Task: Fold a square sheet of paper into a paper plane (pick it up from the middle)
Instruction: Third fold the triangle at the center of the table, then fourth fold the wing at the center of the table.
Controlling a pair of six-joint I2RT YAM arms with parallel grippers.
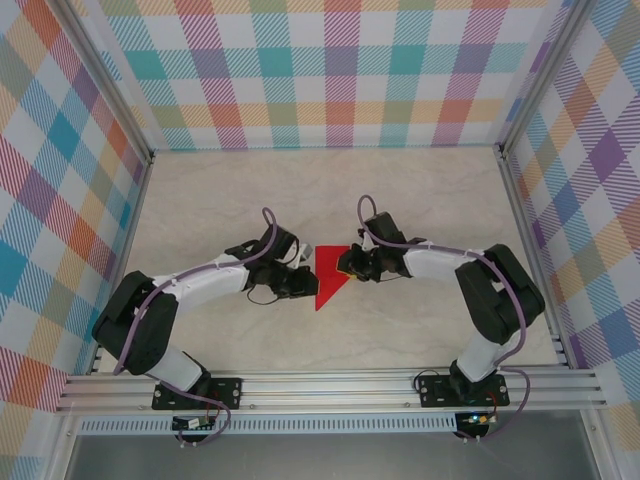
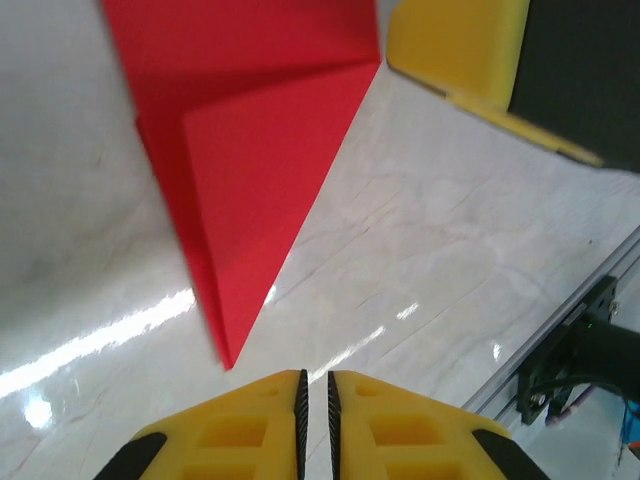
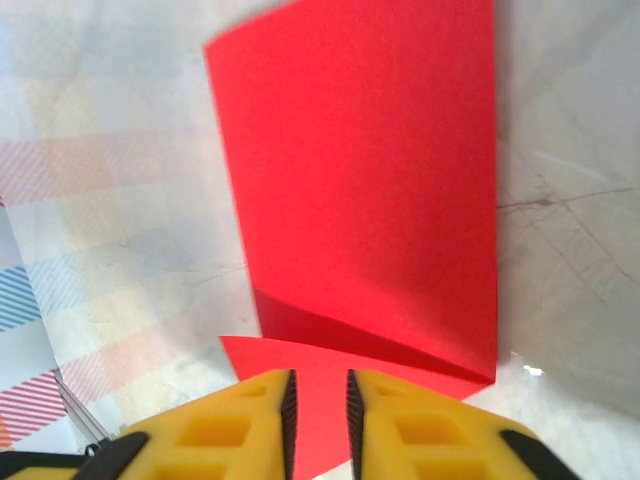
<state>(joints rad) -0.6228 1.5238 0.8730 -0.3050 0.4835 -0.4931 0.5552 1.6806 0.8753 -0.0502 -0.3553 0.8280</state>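
1. Red and folded, the sheet of paper (image 1: 328,278) lies on the pale marbled surface (image 1: 400,190), directly between the two pincers, with its pointed end toward the arm bases.
2. From above, the left pincer (image 1: 303,283) sits just beside the sheet's left edge, and the right pincer (image 1: 345,265) meets the sheet's right edge, opposite the left one.
3. In the left wrist view, the left pincer (image 2: 315,375) has its yellow fingers almost together. Only a thin slit is left between them, and nothing is in it.
4. The sheet of paper (image 2: 250,170) lies ahead of those fingertips and a little to their left. Its sharp tip is close to them but apart, on bare surface (image 2: 420,250).
5. One triangular layer lies folded over a wider one, and their edges run together into that tip.
6. Farther ahead and to the right of the left pincer, a yellow finger of the right pincer (image 2: 455,45) stands by the sheet's far corner. I cannot tell whether it touches the sheet.
7. In the right wrist view, the right pincer (image 3: 318,378) has its fingers clearly apart, and red paper shows in the gap between them.
8. I cannot tell whether that paper sits between the pads or beneath them.
9. A broad panel of the sheet (image 3: 370,180) stretches ahead of these fingertips, from a crease just in front of them.
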